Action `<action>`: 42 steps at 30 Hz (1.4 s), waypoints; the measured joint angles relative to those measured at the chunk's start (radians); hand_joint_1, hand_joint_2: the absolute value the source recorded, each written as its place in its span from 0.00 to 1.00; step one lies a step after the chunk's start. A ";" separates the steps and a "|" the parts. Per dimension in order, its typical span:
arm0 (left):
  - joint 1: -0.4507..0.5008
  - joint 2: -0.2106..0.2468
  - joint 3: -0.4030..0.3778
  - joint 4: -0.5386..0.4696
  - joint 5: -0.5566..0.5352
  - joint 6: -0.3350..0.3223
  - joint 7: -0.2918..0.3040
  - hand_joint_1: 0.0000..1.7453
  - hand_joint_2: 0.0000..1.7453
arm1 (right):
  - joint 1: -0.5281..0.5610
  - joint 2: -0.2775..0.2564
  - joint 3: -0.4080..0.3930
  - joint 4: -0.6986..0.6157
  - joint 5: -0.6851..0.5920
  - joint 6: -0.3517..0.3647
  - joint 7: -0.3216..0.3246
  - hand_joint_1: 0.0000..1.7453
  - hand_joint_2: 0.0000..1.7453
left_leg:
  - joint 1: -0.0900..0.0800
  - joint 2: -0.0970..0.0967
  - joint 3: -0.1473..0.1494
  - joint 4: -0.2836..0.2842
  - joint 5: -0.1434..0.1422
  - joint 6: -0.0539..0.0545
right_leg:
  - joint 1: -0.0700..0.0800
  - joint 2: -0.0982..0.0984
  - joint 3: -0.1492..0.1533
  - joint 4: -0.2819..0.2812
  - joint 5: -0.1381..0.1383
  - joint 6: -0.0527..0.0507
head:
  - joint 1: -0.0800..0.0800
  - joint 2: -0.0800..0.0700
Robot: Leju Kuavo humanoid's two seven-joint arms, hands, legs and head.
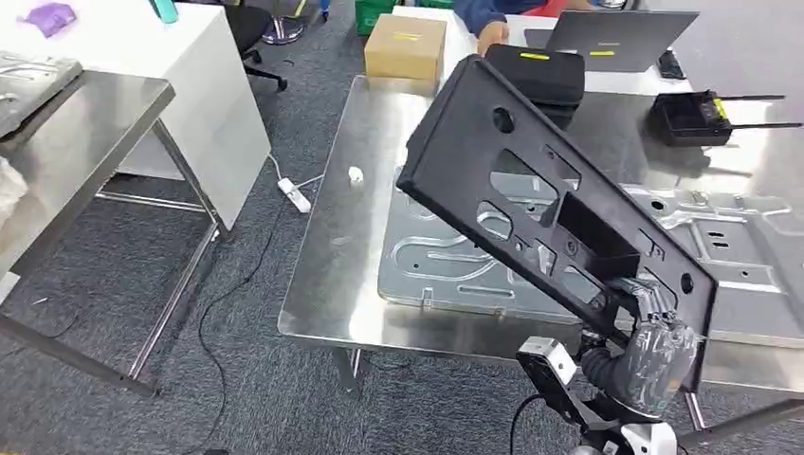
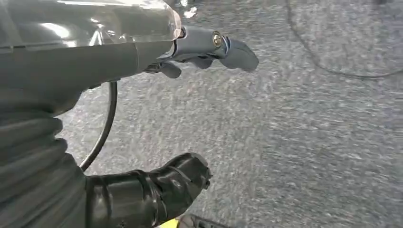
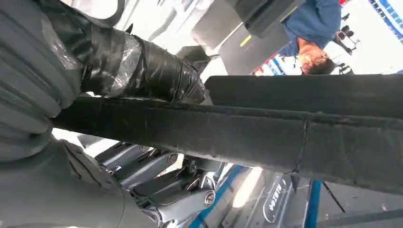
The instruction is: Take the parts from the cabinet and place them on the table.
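Observation:
A long black plastic panel (image 1: 531, 180) with cut-outs hangs tilted over the steel table (image 1: 332, 284), its high end toward the far left. My right hand (image 1: 654, 341) grips its near lower end; in the right wrist view the thumb (image 3: 142, 66) presses on the panel's edge (image 3: 266, 133) with the fingers (image 3: 161, 171) under it. A flat stamped silver metal part (image 1: 455, 256) lies on the table beneath the panel. My left hand (image 2: 190, 57) hangs over grey carpet, fingers apart, holding nothing.
A white table (image 1: 204, 104) and a steel frame table (image 1: 85, 114) stand at the left. At the back sit a cardboard box (image 1: 406, 45), a black case (image 1: 540, 71), a laptop (image 1: 616, 38) and a person in blue (image 1: 484, 14). A white power strip (image 1: 296, 194) lies on the carpet.

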 joint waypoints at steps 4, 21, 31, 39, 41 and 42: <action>-0.003 -0.006 -0.002 0.000 -0.002 -0.001 0.000 0.00 1.00 | -0.010 -0.015 0.028 0.008 0.003 0.002 0.005 1.00 1.00 | 0.007 0.020 0.007 -0.021 0.017 0.021 | -0.001 -0.015 -0.003 0.012 -0.010 0.020 | 0.001 0.000; -0.002 -0.002 -0.004 0.000 -0.018 -0.041 -0.024 0.00 1.00 | -0.070 -0.048 0.135 0.043 0.033 0.024 0.029 1.00 1.00 | 0.005 0.044 -0.043 0.109 -0.079 -0.025 | -0.005 -0.070 0.012 -0.020 0.004 -0.019 | 0.003 0.000; -0.001 0.004 -0.005 0.000 -0.018 -0.047 -0.024 0.00 1.00 | -0.091 -0.054 0.160 0.064 0.045 0.034 0.036 1.00 1.00 | -0.009 0.034 -0.004 -0.003 0.004 0.004 | 0.007 -0.053 0.007 -0.002 -0.008 -0.007 | 0.003 0.000; -0.002 0.002 -0.005 0.000 -0.023 -0.044 -0.019 0.00 1.00 | -0.116 -0.060 0.186 0.083 0.117 0.024 0.079 1.00 1.00 | 0.003 0.044 0.004 -0.023 0.018 0.028 | -0.008 -0.060 -0.134 0.298 -0.150 0.033 | 0.007 0.000; -0.002 0.001 -0.005 0.000 -0.029 -0.044 -0.018 0.00 1.00 | -0.122 -0.063 0.196 0.090 0.123 0.024 0.093 1.00 1.00 | 0.005 0.044 0.008 -0.022 0.015 0.025 | -0.014 -0.063 -0.113 0.247 -0.094 0.037 | 0.007 0.000; -0.001 0.000 -0.005 0.000 -0.030 -0.044 -0.018 0.00 1.00 | -0.129 -0.064 0.197 0.093 0.129 0.024 0.098 1.00 1.00 | 0.006 0.043 0.010 -0.021 0.013 0.022 | -0.016 -0.064 -0.076 0.168 -0.047 0.037 | 0.007 0.000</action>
